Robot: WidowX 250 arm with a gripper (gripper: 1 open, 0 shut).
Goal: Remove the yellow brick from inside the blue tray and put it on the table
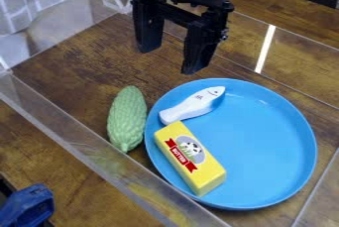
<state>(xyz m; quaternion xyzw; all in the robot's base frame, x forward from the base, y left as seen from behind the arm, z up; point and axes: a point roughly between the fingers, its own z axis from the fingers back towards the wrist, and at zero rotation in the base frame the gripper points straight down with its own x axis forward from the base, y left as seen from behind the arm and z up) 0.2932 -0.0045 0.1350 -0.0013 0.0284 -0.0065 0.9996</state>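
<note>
The yellow brick (189,158) lies flat inside the blue tray (272,142), at its front left, with a red-edged label and a small round black-and-white picture on top. A small white bottle-shaped piece (193,104) rests inside the tray, toward its back left. My gripper (172,56) hangs above the table (79,72) just behind the tray, pointing down. Its two black fingers stand wide apart with nothing between them. It is clear of the brick and the tray.
A bumpy green vegetable (127,118) lies on the wood just left of the tray. Clear plastic walls (79,142) edge the table at the front left and at the back. A blue object (24,207) sits outside the wall at the bottom left.
</note>
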